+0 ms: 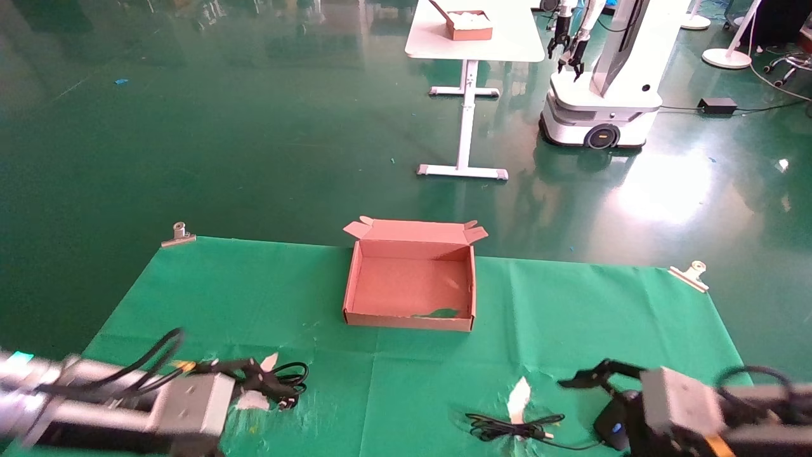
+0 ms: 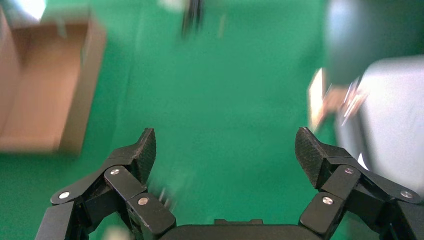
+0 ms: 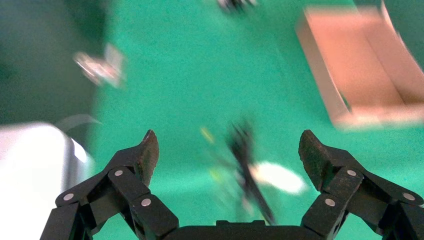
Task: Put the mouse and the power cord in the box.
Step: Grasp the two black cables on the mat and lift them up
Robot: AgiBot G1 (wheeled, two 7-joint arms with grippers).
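Counted on the green cloth (image 1: 634,317): 1 box (image 1: 409,314), open, brown cardboard. 1 power cord (image 1: 288,381), looped, near-left. 1 mouse (image 1: 612,425), near-right, w/ 1 thin cable (image 1: 510,426) bundled beside it. 2 white paper scraps, 1 by each cable. 2 metal clips (image 1: 178,235) at the cloth's far corners. 2 grippers: left gripper (image 2: 225,150), right gripper (image 3: 227,152). Background: 1 white table (image 1: 472,38) w/ 1 small box (image 1: 469,25), 1 other robot (image 1: 602,76).

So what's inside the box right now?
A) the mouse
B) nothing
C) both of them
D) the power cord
B: the box shows only its bare bottom, while the power cord lies near the left gripper and the mouse sits by the right gripper, both on the green cloth.
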